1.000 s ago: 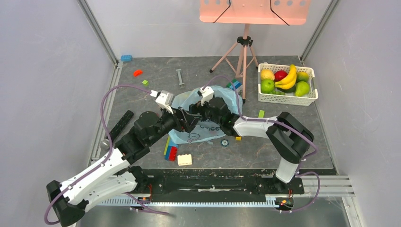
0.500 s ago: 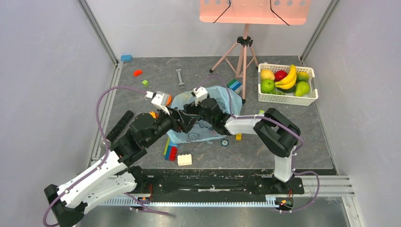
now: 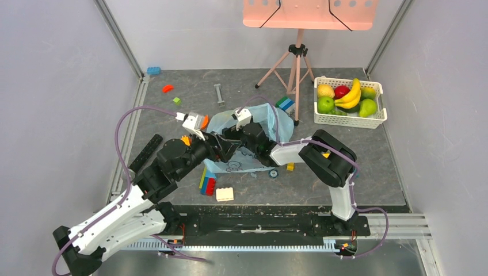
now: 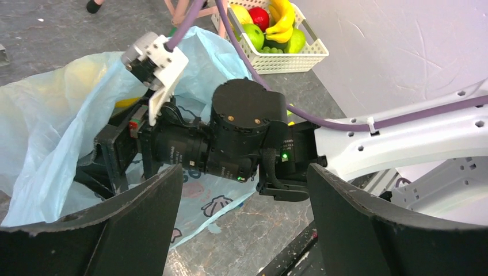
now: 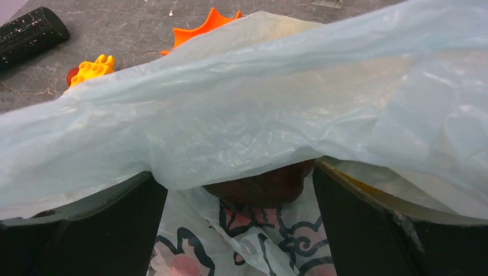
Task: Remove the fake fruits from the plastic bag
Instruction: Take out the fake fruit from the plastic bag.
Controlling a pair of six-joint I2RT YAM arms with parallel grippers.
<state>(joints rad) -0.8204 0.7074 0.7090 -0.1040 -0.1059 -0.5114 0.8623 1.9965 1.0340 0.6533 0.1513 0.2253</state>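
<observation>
- Top external view shows the plastic bag (image 3: 269,118) about midway between the near and far edges of the table, with both arms converging on its near-left side.
- The right gripper (image 5: 239,181) is inside the bag with its jaws spread wide and holding nothing. Thin blue film drapes across the tops of both fingers.
- The dark maroon fruit (image 5: 262,185) sits between those fingers, just ahead of them. It is tucked under the hanging fold and rests on the printed lower layer; whether either pad touches it I cannot tell.
- The left gripper (image 4: 241,178) is also wide open and empty, and it faces the right wrist. Bag film lies just beside one of its fingers but is not pinched.
- A yellow fruit (image 4: 125,103) shows through the film beside the right wrist (which of the yellow ones it is, I cannot tell).
- The step in hand looks like grasping the maroon fruit. The right gripper should ease forward until the fruit's widest part is between the pads, then close gently, since glossy round plastic tends to squirt out.
- The main risk is trapping the drooping film together with the fruit. The left gripper would help by pinching the upper layer and lifting it.
- The white basket (image 3: 349,119) at the far right corner is no part of this.
</observation>
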